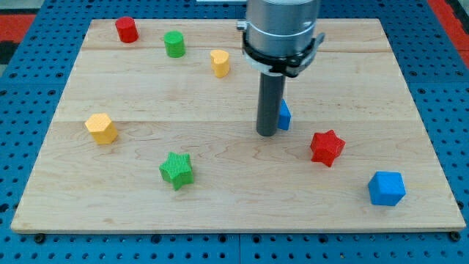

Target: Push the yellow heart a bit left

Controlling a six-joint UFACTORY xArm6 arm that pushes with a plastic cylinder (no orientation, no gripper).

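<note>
my tip (267, 134) — against small blue block (283, 115)

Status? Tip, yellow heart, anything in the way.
My tip down mid-board, touching or just beside a blue block. Yellow heart toward the view's top-left of the tip, untouched. Green cylinder sits left of the heart, with a gap.

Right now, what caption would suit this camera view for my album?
My tip rests mid-board beside a blue block, below and right of the yellow heart awaiting its leftward push.
</note>
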